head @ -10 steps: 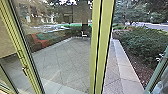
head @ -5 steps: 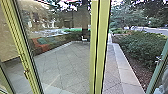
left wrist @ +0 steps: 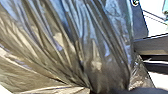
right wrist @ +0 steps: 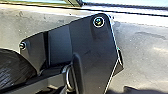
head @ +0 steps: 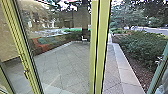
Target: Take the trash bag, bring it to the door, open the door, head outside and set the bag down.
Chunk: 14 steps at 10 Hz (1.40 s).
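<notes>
Your dark trash bag is right by the left wrist, with its folds bunched into one spot. I can't tell if your left gripper is pinching it or spread, and I can't tell about your right gripper either. If the hold is loose, the bag could slip and drop too soon.

In front of you, two yellow-green posts stand side by side in the middle. To their right there seems to be a gap, with what looks like the open door at its right side. If you roll straight on, you could bump the posts, because they are right in your way. If you turn too far right, you could hit the door.

The bag's skin looks thin, so rubbing on a post could rip it. The small handle on the left post could catch it too, if you go that way. If the door isn't kept open, it could swing in and squash the bag or your arm.

Past the gap, the stone path has a bush beside it on the right. Drift right out there and you could end up in the dirt.
</notes>
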Motion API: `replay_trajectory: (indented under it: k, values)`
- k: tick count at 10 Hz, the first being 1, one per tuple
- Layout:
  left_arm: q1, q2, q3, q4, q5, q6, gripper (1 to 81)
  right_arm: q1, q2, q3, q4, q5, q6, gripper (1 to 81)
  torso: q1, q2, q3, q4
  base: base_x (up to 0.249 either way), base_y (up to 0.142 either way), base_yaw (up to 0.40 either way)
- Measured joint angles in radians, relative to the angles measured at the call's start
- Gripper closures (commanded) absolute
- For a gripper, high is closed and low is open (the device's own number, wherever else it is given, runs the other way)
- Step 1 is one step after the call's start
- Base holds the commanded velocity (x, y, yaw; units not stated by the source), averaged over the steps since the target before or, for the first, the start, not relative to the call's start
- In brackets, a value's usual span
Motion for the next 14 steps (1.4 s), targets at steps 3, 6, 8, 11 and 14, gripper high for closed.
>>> replay_trajectory:
  k: [3,6,8,11,14]
  values:
    - [-0.009,-0.002,0.0,0.0,-0.024,0.0,81.1,-0.029,0.124,-0.194,-0.029,0.007,-0.001,1.0,0.0,0.0,0.0,0.0,0.0,0.0,0.0]
    - [-0.011,-0.002,0.0,0.0,-0.026,0.0,81.1,-0.063,0.244,-0.338,-0.053,0.02,-0.002,1.0,0.0,0.0,0.0,0.0,0.0,0.0,0.0]
    - [-0.011,0.003,0.0,0.0,-0.026,0.0,81.1,-0.105,0.288,-0.35,-0.083,0.024,-0.003,1.0,0.0,0.0,0.001,0.0,0.0,0.0,0.0]
    - [-0.011,0.004,0.0,0.009,-0.022,0.001,81.1,-0.102,0.302,-0.362,-0.108,0.026,-0.002,1.0,0.0,-0.001,0.001,0.0,0.0,0.0,0.0]
    - [-0.011,0.004,0.0,0.018,-0.018,0.001,81.1,-0.102,0.31,-0.362,-0.118,0.027,-0.008,1.0,0.0,-0.001,0.001,0.0,0.0,0.0,-0.043]
